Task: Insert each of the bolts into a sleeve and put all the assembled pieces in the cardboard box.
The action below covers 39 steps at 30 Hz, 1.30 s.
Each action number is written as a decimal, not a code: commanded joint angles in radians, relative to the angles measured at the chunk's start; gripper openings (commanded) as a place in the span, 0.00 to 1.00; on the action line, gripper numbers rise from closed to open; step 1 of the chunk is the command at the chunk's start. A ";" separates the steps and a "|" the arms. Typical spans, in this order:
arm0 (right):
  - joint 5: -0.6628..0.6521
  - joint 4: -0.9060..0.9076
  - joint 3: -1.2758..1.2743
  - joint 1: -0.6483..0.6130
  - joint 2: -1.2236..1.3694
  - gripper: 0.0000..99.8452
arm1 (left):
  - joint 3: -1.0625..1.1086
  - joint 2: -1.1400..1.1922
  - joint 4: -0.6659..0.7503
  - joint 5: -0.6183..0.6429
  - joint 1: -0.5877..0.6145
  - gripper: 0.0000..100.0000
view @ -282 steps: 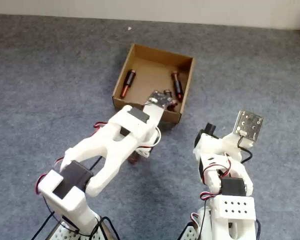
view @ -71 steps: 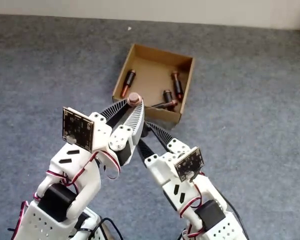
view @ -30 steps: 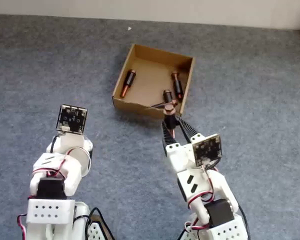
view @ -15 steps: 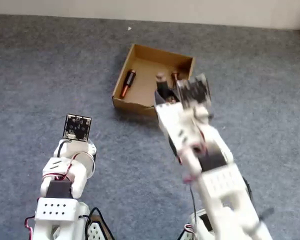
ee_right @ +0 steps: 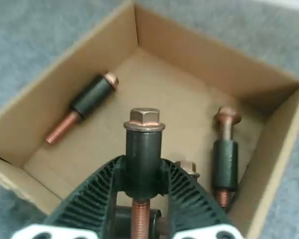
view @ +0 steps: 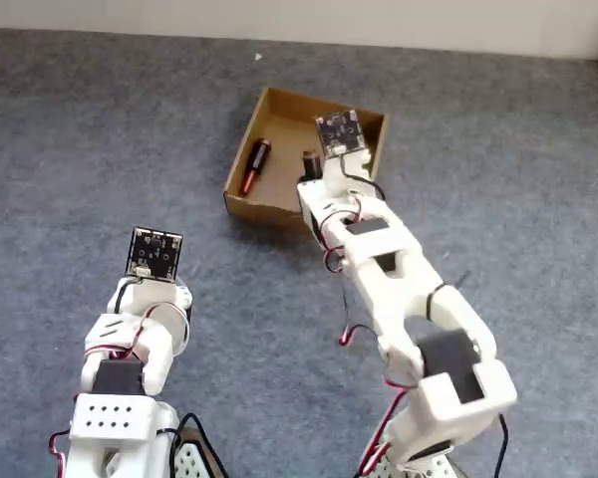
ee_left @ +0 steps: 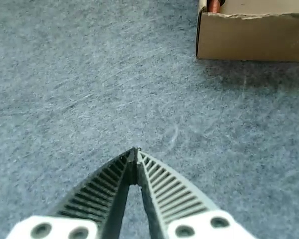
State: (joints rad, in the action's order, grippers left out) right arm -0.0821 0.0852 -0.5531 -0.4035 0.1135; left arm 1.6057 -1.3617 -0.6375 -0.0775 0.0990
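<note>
Five bolts counted at the box (ee_right: 204,55). One, the held bolt (ee_right: 144,118), sat in a black sleeve (ee_right: 143,152), copper head out beyond the fingertips, thread running back towards the palm. The right gripper (ee_right: 142,169) was clamped on that sleeve from both sides, over the inside of the box. Whether the piece touched the floor could not be told. On the box floor the left piece (ee_right: 87,104), bolt in sleeve, lay slanted near the wall that the high view put on the left, thread end towards the arms. The right piece (ee_right: 225,154), also bolt in sleeve, lay along the opposite wall, just beside it, head away from the arms. Between held bolt and right piece a fourth head (ee_right: 188,167) showed behind the gripper; the rest of it was hidden, sleeve not confirmed. In the high view the right arm (view: 399,279) stretched forward over the grey carpet (view: 100,129), wrist above the box. The left arm (view: 130,339) stood folded back, well apart from the box. The left gripper (ee_left: 135,154) had its fingers together, tips touching, above carpet; a box corner lay ahead of it, a copper thread end (ee_left: 214,5) showing over the rim.
</note>
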 commanded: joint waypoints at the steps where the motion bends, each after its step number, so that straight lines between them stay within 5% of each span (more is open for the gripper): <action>1: 0.038 -0.036 0.085 0.010 -0.001 0.13 | -0.005 -0.007 0.020 -0.014 0.016 0.01; 4: 0.075 0.028 0.087 0.010 -0.002 0.21 | -0.005 -0.007 0.020 -0.015 0.016 0.01; 17: 0.081 0.452 0.008 -0.022 -0.371 0.14 | -0.007 -0.007 0.021 -0.015 0.016 0.01; 21: 0.081 0.456 -0.160 -0.028 -0.559 0.01 | -0.018 -0.007 0.021 -0.011 0.018 0.01; 31: 0.081 0.455 -0.558 -0.025 -1.009 0.01 | -0.054 -0.065 0.011 0.077 0.097 0.01; 39: 0.081 0.455 -0.725 -0.005 -1.254 0.01 | 0.015 -0.501 -0.259 0.086 0.110 0.01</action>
State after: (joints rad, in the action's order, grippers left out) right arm -0.0115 0.5378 -1.2497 -0.4189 -1.0311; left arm 1.6164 -1.6640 -0.7741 -0.0038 0.2002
